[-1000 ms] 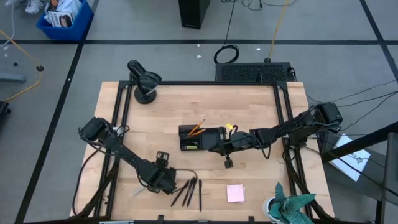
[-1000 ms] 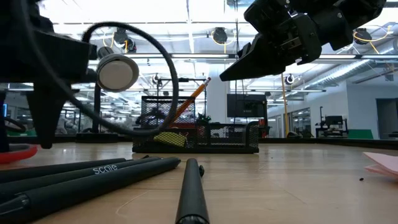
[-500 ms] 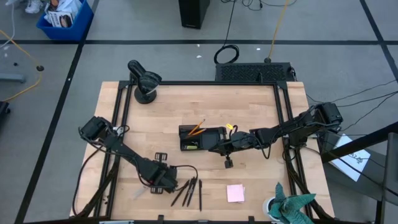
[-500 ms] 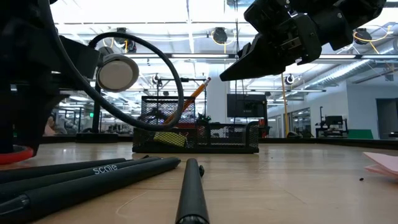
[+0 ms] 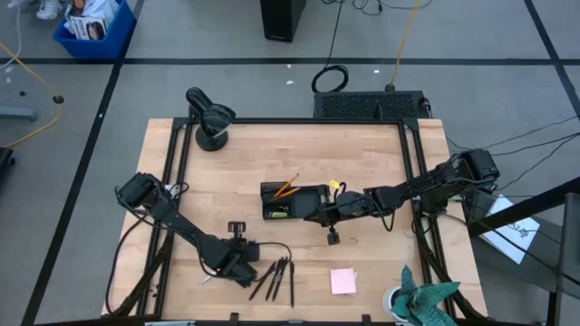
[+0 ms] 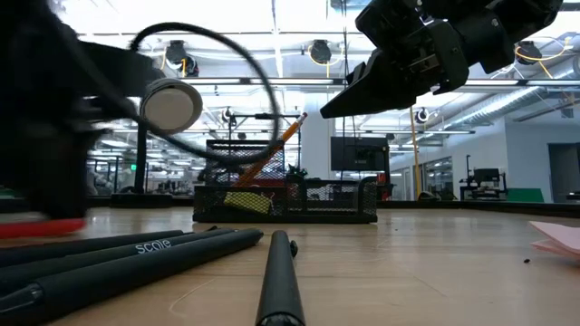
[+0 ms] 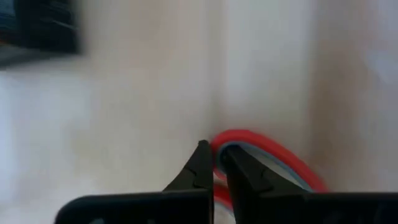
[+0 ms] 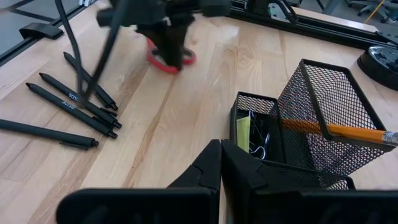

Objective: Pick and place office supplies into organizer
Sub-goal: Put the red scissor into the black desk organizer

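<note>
The red-handled scissors [image 8: 155, 60] lie near the table's front left, with their blades [image 5: 205, 279] showing past my left gripper [image 5: 236, 265]. That gripper stands over them, shut on a red handle loop [image 7: 273, 158]. Several black pens [image 5: 275, 278] lie just right of it. The black mesh organizer [image 5: 294, 201] stands mid-table and holds the orange pencil [image 8: 336, 132], leaning in its tall cup, and a yellow piece [image 8: 242, 134]. My right gripper [image 8: 221, 168] hovers shut and empty just above the organizer's near right side. The pink pad [image 5: 343, 281] lies flat near the front. My left gripper has the rim of one red handle loop [image 7: 219, 144] between its two fingers; one finger [image 7: 239, 171] stands inside the loop and the other outside. The fingers come from above, pointing down [image 8: 169, 43]. The scissors rest on the table.
A round black dome device [image 5: 210, 116] stands at the far left corner. A teal-green potted plant sits at the front right corner. Bare wood lies between the pens and the organizer.
My left gripper has shifted a little toward the table's middle over the scissors and is blurred with motion in the low view. My right arm has kept still.
</note>
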Motion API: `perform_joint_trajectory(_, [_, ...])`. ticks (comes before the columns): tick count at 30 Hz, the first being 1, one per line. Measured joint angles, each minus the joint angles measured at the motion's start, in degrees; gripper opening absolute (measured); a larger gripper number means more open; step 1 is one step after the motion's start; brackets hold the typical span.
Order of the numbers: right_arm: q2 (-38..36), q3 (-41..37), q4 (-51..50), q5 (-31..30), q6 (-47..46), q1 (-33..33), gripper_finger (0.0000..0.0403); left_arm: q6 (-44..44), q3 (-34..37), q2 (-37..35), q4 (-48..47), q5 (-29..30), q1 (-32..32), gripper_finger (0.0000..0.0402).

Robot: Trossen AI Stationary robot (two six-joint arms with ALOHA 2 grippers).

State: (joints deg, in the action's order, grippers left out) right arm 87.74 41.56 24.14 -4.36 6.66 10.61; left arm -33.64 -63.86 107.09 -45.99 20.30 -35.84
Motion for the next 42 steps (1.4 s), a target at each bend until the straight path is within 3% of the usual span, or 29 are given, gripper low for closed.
perform_joint_trajectory(3, [0.0,0.0,-0.01,0.0,0.0,0.0,0.0004,-1.65,-0.02,-0.09,-0.15,4.13,-0.2,0.0001])
perform_joint_trajectory(14, [0.0,0.0,0.02,0.0,-0.02,0.0,0.0004,0.24,-6.5,-0.22,-6.92,9.09,-0.21,0.0001])
perform_joint_trajectory(18, [0.0,0.0,0.0,0.0,-0.02,0.0,0.0004,0.37,-8.94,-0.22,-10.97,6.47,-0.1,0.0])
perform_joint_trajectory(22, [0.0,0.0,-0.44,0.02,-0.12,0.0,0.0004,0.75,-10.29,-0.32,-14.63,0.2,-0.38,0.0008])
perform_joint_trajectory(26, [0.0,0.0,-0.39,0.02,-0.97,0.0,0.0004,6.92,-9.42,-0.33,-15.12,-5.21,-0.65,0.0035])
perform_joint_trajectory(35, [0.0,0.0,-0.39,0.11,-1.5,0.0,0.0004,17.92,-6.03,-0.33,-13.45,-8.49,2.09,0.0109])
perform_joint_trajectory(42, [0.0,0.0,-0.4,0.11,-1.44,0.0,0.0004,25.34,-6.01,-0.35,-13.41,-14.09,4.43,0.0137])
